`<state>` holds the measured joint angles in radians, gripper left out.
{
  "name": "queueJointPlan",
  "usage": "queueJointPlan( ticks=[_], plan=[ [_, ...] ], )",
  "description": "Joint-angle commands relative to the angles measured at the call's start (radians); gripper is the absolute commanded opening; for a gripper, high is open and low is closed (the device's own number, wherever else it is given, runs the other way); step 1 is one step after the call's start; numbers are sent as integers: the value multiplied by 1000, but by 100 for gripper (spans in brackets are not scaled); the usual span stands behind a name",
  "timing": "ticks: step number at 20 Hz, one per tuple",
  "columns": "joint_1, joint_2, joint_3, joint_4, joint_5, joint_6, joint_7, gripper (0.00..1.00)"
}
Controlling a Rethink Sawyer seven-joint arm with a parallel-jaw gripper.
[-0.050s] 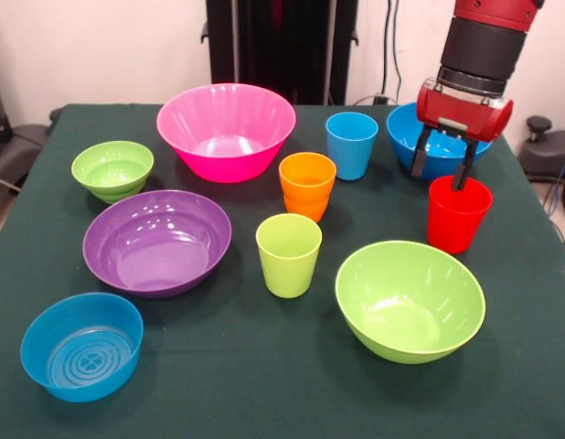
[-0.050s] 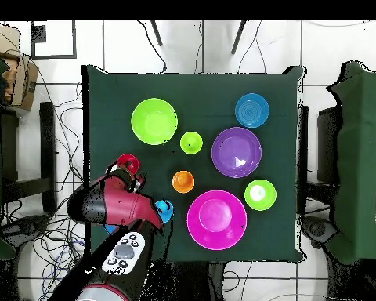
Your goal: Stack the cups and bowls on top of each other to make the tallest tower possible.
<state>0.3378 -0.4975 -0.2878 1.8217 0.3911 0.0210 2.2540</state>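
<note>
Gripper open, fingers spread, one tip dipping over the rim of the glossy red plastic tapered cup, upright. Large blue plastic bowl at its 11 o'clock; large lime green plastic bowl at 7.

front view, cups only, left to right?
lime green cup → orange cup → light blue cup → red cup, with the open gripper just above it.

Red arm overhangs the red cup beside the large lime bowl.
</note>
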Motion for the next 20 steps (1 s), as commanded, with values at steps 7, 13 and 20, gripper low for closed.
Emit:
queueJointPlan(
  ticks=[7, 13, 20],
  plan=[
    [-8, 51, 129, 52, -23, -56, 163, 100],
    [-28, 83, 176, 74, -47, -78, 155, 100],
    [-17, 107, 184, 78, -55, -67, 132, 100]
  ],
)
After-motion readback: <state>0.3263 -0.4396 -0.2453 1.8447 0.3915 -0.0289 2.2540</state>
